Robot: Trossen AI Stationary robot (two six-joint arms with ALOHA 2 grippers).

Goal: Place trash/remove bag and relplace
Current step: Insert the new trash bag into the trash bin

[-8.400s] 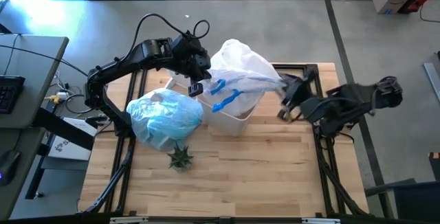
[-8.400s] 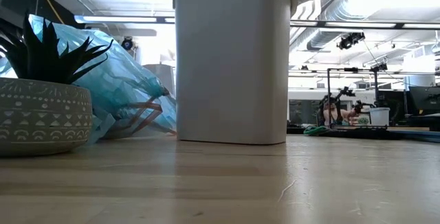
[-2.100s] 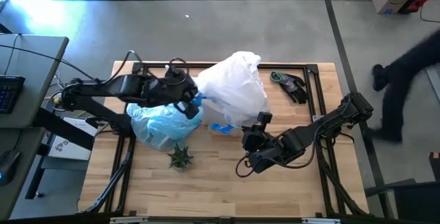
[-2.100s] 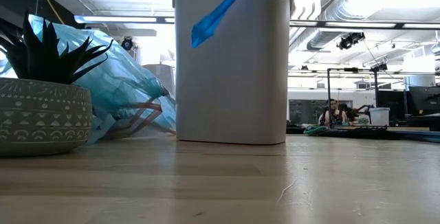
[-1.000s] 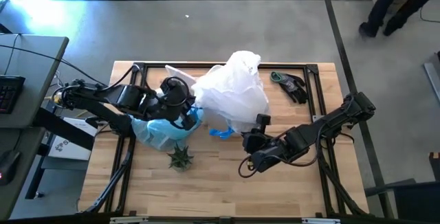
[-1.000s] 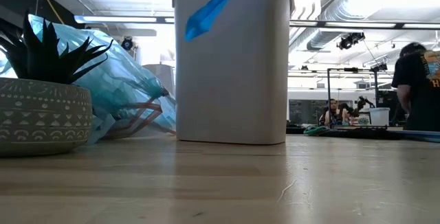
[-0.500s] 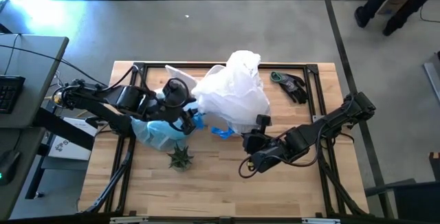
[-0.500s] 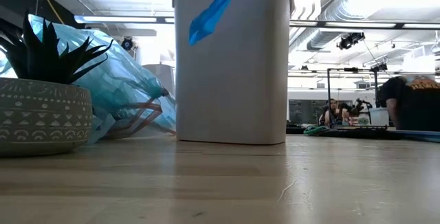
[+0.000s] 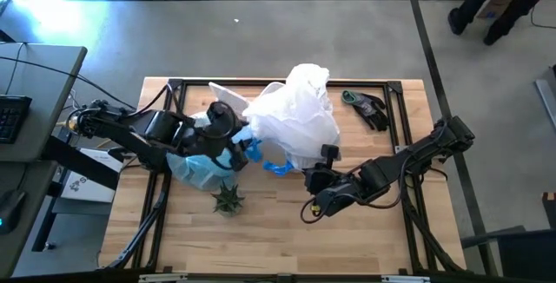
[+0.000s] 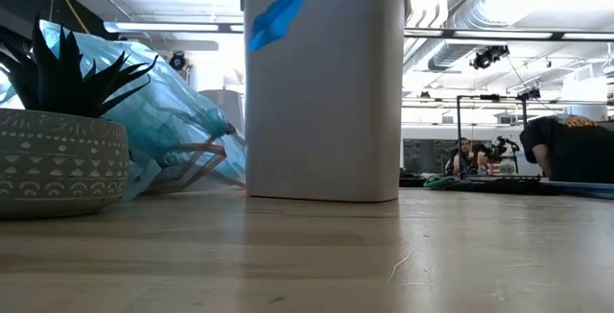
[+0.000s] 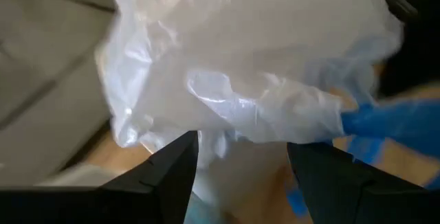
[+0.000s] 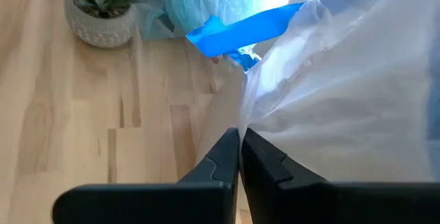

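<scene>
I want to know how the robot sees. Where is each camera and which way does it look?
High view: above the table, looking straight down; both arms show, left gripper and right gripper beside the white bag.
Low view: at table-top height, facing the bin and plant; no arm clearly shows.
Left wrist view: faces the white bag past its open fingers.
Right wrist view: faces the bag's edge past its shut fingers.
All share the blue strap.

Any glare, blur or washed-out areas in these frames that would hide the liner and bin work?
High view: window glare on the floor at upper left; table evenly lit. Low view: bright ceiling lights behind the white bin, whose top is cropped. Left wrist view: soft and motion-blurred, the white liner blown out. Right wrist view: liner overexposed, the blue drawstring sharp.
</scene>
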